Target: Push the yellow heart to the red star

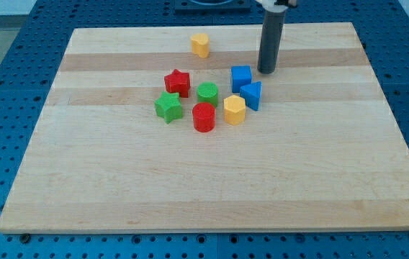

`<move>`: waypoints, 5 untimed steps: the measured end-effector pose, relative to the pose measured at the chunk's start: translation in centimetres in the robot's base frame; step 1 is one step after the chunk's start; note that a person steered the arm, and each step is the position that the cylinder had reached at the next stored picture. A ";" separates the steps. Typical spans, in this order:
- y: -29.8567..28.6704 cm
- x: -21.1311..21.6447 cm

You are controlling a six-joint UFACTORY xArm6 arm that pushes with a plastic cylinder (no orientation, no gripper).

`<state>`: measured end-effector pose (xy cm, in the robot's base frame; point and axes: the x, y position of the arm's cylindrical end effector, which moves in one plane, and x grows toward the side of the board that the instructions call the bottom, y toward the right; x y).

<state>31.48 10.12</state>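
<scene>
1. No pincer was fitted to the arm, so no released or clenched state could be told; only the dark rod was seen, with my tip resting on the board near the view's top right.

2. The yellow heart was found near the view's top edge, standing alone, well apart from the cluster and to the view's left of my tip.

3. The red star was seen below the heart and slightly toward the view's left, at the upper left of the cluster, with bare board between the two.

4. The heart was judged to be a small, stiff, light block with a flat base, likely to slide readily on the smooth wood and to turn if struck off centre.

5. No grasp was possible; contact was judged best made on the heart's far side, toward the view's top and slightly right, in line with its middle.

6. The heart's pointing direction could not be told with certainty at this size; no marked long axis was apparent, the block appearing compact.

7. The green cylinder and green star were noted just beside the red star, while the blue cube lay near my tip.
</scene>
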 end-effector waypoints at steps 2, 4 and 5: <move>0.0 -6.1; -4.5 -12.2; -7.5 -12.2</move>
<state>19.26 2.57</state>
